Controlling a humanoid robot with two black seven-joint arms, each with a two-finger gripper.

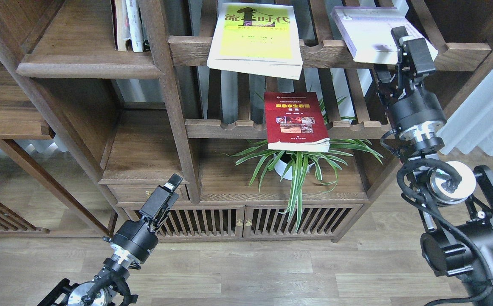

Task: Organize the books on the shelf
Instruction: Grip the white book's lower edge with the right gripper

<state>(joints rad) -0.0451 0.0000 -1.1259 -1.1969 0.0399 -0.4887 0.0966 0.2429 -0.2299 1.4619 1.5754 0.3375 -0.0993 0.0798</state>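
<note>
Okay, near first: our left gripper [170,185] low by cabinet, fingers pressed together, holding nothing. Dark red book [295,121] lies on middle slatted rack above potted plant [297,163]. Yellow-green book [255,38] on upper rack. Our right gripper [403,40] at lavender-white book [369,34]; grip unclear. Solid shelf [89,63] far left.

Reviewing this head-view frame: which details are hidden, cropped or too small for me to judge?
- Right pincer: seen partly end-on against the lavender book; whether it grips the book cannot be told.
- Left pincer: small and dark, fingers not separable.
- Lavender book: partly hidden by the right pincer.
- Upright books on the shelf: tops cropped, titles unreadable.
- White pot: mostly hidden by the red book and leaves.
</note>
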